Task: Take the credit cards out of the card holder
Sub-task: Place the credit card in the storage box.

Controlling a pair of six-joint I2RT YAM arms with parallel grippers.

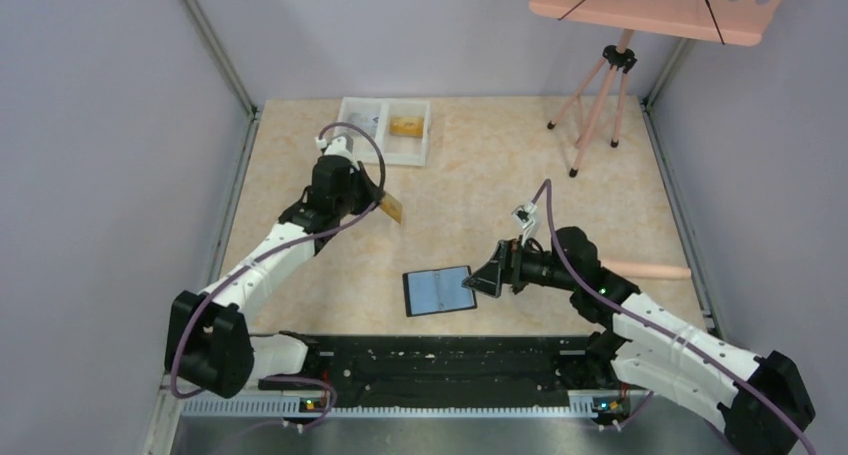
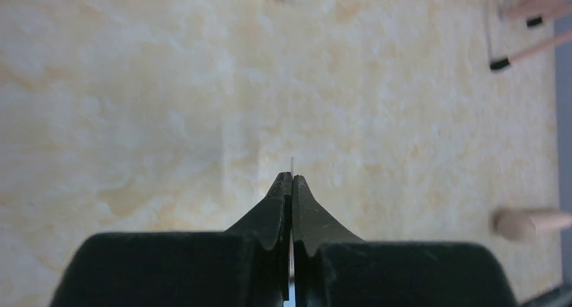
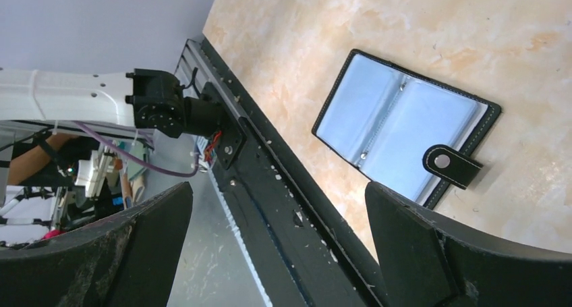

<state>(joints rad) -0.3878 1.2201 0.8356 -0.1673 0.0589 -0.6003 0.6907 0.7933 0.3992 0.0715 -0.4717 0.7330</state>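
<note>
The left arm (image 1: pixel 270 260) is slanting from its base at the near left corner up toward the middle of the surface (image 1: pixel 480 175), running close along the left wall. Its wrist is sitting just in front of the white tray (image 1: pixel 415 158). The left jaws are clamping tight on one of the credit cards (image 1: pixel 393 211), whose orange-gold face is tilting toward the right. In the left wrist view that card (image 2: pixel 292 164) is showing only as a thin edge poking out past the closed fingertips (image 2: pixel 282 185), with bare surface all around it.

A second orange-gold card (image 1: pixel 407 126) is lying in the tray's right compartment, against the far wall. Between the tray and the card holder (image 1: pixel 438 291) the surface is lying open.

The card holder is resting flat and spread open near the front middle, just beyond the black rail (image 1: pixel 440 360) at the near edge. Its pale blue sleeves (image 3: pixel 398 121) are facing up and its snap strap (image 3: pixel 452 166) is sticking out to one side.

The right arm (image 1: pixel 660 330) is bending in low from the near right corner. The right jaws are gaping wide, gripping nothing, at the holder's right edge; whether they are touching it I cannot tell.

A pink rod (image 1: pixel 650 270) is lying just behind the right arm, and a pink tripod (image 1: pixel 600 95) is standing at the far right under a pink board (image 1: pixel 650 5).
</note>
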